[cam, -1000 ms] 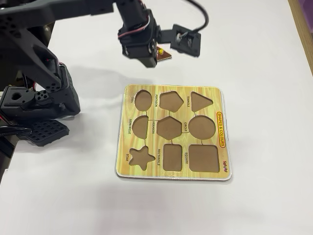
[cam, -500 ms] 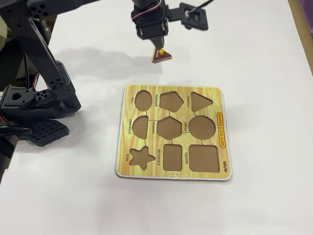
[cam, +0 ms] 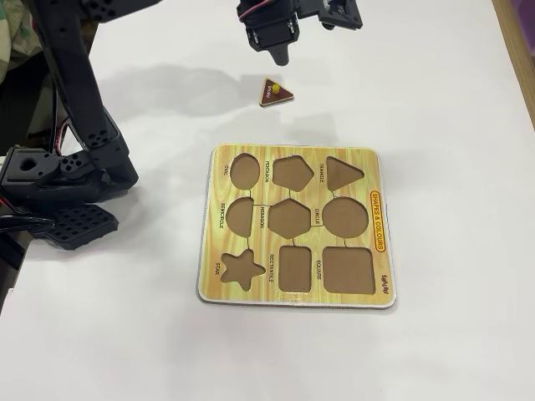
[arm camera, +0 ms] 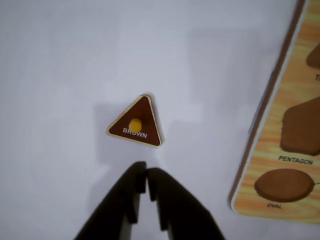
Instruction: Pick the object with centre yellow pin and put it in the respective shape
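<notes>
Wrist view: cam rides on the arm, looks almost straight down at the white table top [arm camera: 60, 60], close in. The black two-finger gripper [arm camera: 146, 176] enters from the bottom edge. Only a corner strip of the yellow wood-grain shape-sorter board [arm camera: 260, 165] shows, at the right edge.

Fixed view: static cam, high up, tilted down across the table [cam: 468, 125], much further back. Whole board [cam: 217, 217] sits mid-frame; gripper [cam: 282, 58] hangs at the top edge.

Shared by both: gripper, the small brown triangle piece with yellow centre pin [arm camera: 136, 123] [cam: 274, 92], and the board's oval/pentagon side.
</notes>
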Action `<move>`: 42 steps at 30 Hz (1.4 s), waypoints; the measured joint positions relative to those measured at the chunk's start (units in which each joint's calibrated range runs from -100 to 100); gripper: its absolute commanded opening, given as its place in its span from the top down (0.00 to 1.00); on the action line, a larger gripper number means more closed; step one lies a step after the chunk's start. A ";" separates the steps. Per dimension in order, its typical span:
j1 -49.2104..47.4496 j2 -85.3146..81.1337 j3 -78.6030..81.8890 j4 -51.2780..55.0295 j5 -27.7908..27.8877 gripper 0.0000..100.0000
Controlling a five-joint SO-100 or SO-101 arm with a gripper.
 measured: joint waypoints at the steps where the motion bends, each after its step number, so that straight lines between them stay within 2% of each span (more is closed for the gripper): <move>1: 0.00 0.34 -0.18 0.00 0.00 0.98; 6: -0.28 1.55 -0.18 0.00 -0.10 0.98; 10: -1.22 1.98 -0.18 0.00 -0.10 0.92; 17: -2.62 4.64 -0.27 -0.34 -0.10 0.91; 25: -6.74 8.93 -0.18 -8.65 -0.10 0.91; 42: -6.74 8.93 -0.18 -9.17 -2.08 0.91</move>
